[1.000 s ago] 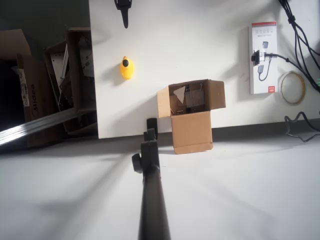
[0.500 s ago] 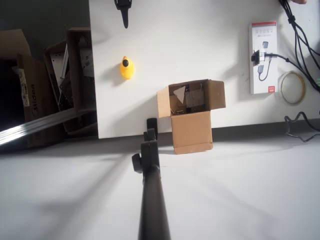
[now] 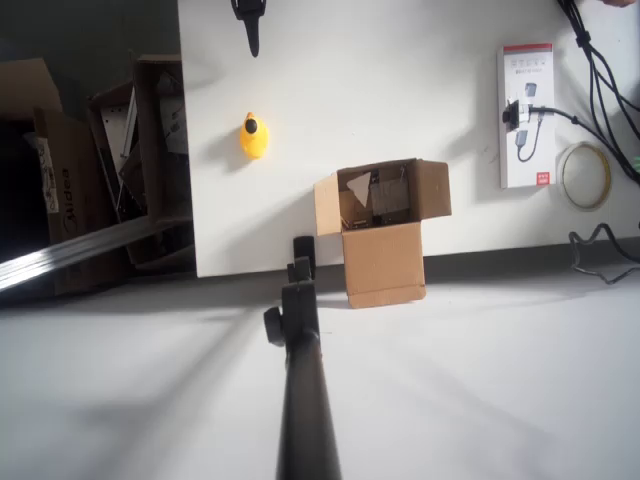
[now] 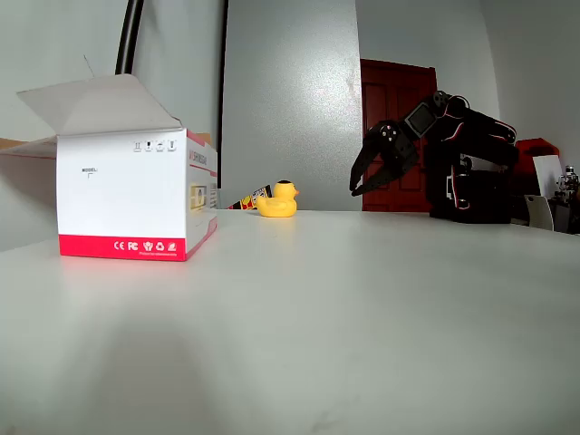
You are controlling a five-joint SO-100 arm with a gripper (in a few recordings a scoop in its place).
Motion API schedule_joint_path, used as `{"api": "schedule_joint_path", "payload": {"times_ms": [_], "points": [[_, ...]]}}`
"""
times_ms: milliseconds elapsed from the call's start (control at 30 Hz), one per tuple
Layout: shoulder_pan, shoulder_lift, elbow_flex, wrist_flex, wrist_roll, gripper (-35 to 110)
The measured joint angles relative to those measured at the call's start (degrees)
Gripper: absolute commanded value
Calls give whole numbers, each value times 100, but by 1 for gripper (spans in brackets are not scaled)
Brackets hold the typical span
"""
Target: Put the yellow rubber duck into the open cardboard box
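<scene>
The white table (image 3: 400,70) fills the upper right of the overhead view. On it rest the yellow rubber duck (image 3: 254,136) at upper left, the open cardboard box (image 3: 383,232) at its lower edge, a white-and-red package (image 3: 526,115), a tape ring (image 3: 585,175) and black cables (image 3: 600,60) at right.

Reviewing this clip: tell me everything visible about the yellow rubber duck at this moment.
The yellow rubber duck is a small, rounded, bright yellow toy of smooth, rubbery look, with a dark patch on top of its head. It sits upright on the white table, up and to the left of the open cardboard box in the overhead view and clear of it. Nothing but the table touches it. In the fixed view the duck stands far back on the table, with the closed gripper raised to its right, apart from it.
</scene>
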Motion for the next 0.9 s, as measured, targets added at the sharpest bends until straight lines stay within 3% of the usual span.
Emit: {"api": "schedule_joint_path", "payload": {"times_ms": [567, 900], "points": [[79, -79, -193, 0, -9, 2], [343, -2259, -2118, -9, -26, 5]]}}
